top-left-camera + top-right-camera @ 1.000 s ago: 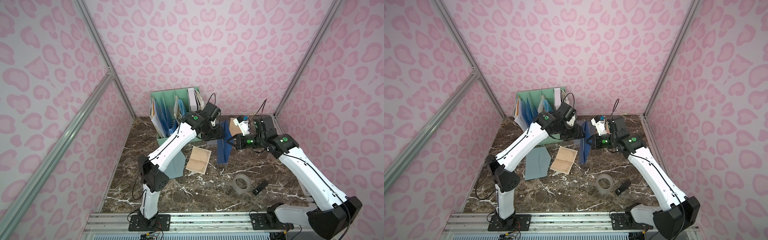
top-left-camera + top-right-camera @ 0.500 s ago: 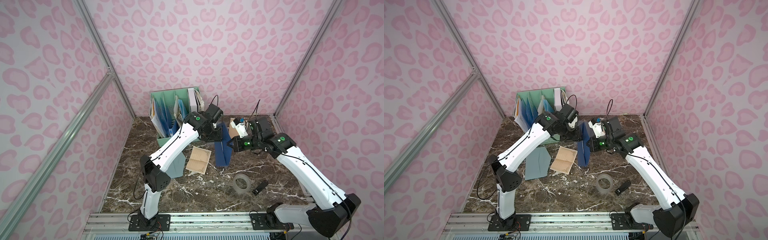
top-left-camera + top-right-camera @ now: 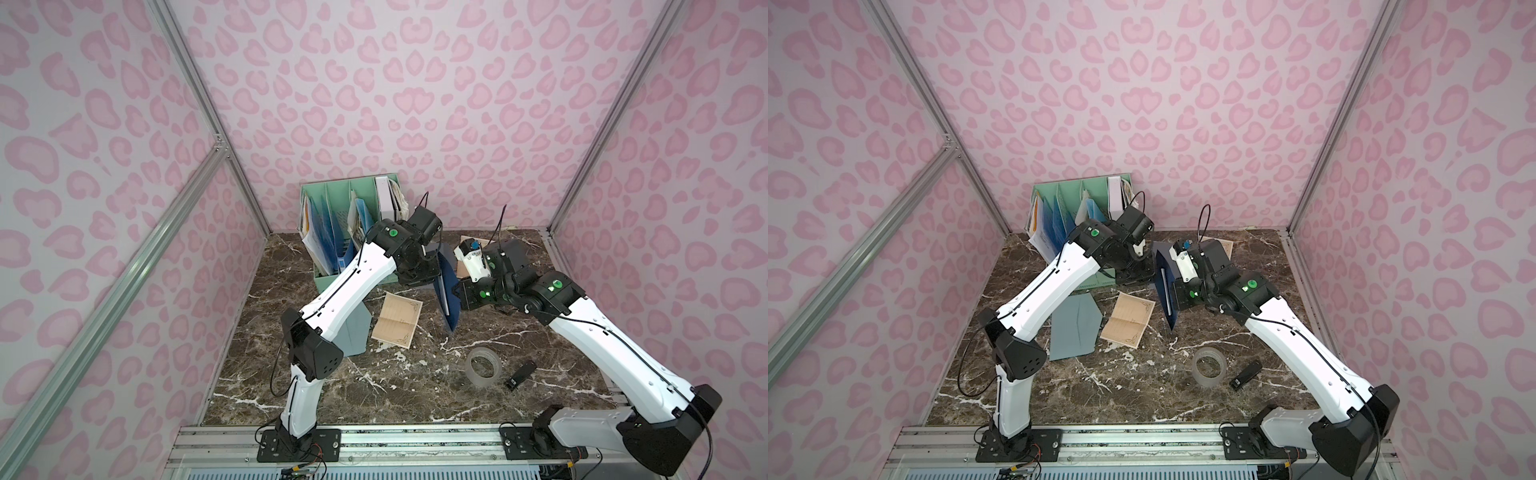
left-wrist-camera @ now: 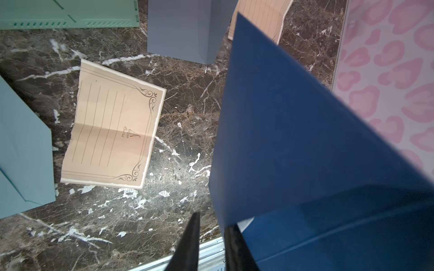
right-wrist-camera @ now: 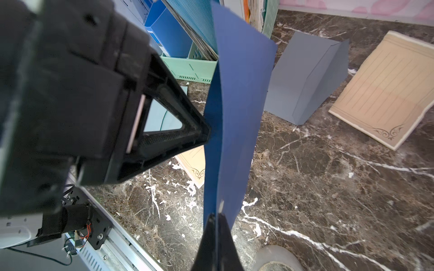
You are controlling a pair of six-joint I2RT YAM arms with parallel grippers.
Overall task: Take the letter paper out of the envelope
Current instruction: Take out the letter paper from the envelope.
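Right claw point(image 5: 215, 218) clamps the dark blue envelope point(image 5: 234, 117), letter not out yet

Over the marble table point(image 3: 374, 386) the envelope stands on edge, pinched at one side by that claw. Two lined beige sheets point(image 4: 110, 131) lie loose on the table near grey envelopes point(image 4: 185, 28), seemingly emptied already. Left claw point(image 4: 212, 220) sits at the blue envelope's mouth, narrow, with a slim gap showing tabletop between its fingers. A pale sliver point(image 4: 245, 223) peeks out there, likely the letter paper, ungripped; pulling it out remains
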